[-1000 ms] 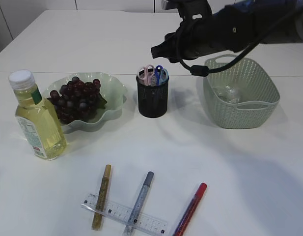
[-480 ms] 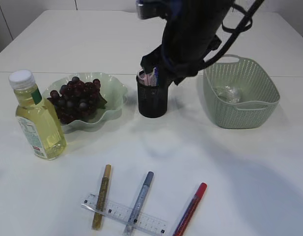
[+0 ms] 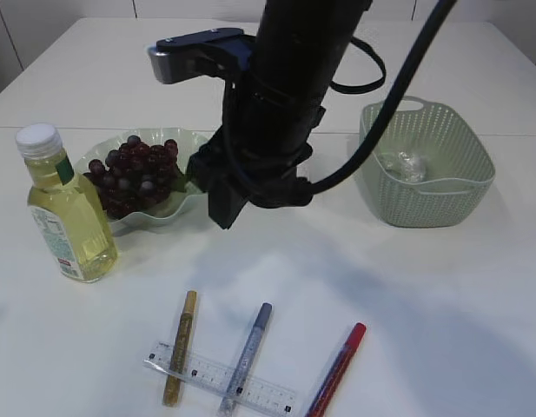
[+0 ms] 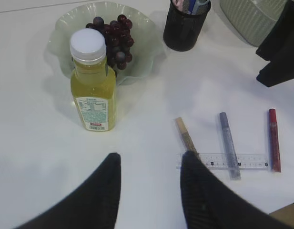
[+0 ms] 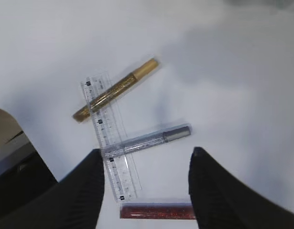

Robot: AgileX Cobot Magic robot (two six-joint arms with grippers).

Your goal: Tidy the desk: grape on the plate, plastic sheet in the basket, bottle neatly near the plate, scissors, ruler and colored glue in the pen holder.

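Note:
Grapes (image 3: pixel 133 178) lie on the green plate (image 3: pixel 202 156), with the yellow bottle (image 3: pixel 66 208) upright at its left. The crumpled plastic sheet (image 3: pixel 402 163) is in the basket (image 3: pixel 428 187). The pen holder (image 4: pixel 185 31) holds the scissors (image 4: pixel 190 5); in the exterior view my right arm (image 3: pixel 276 113) hides it. Gold (image 5: pixel 116 89), silver (image 5: pixel 147 139) and red (image 5: pixel 156 210) glue pens lie near the front edge, the first two across the clear ruler (image 5: pixel 106 133). My right gripper (image 5: pixel 147 152) is open and empty, high above them. My left gripper (image 4: pixel 151 157) is open and empty, in front of the bottle.
The table's front edge runs just in front of the ruler (image 3: pixel 220 378) and the pens. The right arm stands between the plate and the basket. The left gripper does not show in the exterior view.
My right arm has swung from above the basket leftward and forward, past the pen holder, and now covers it. The objects on the table have not moved.

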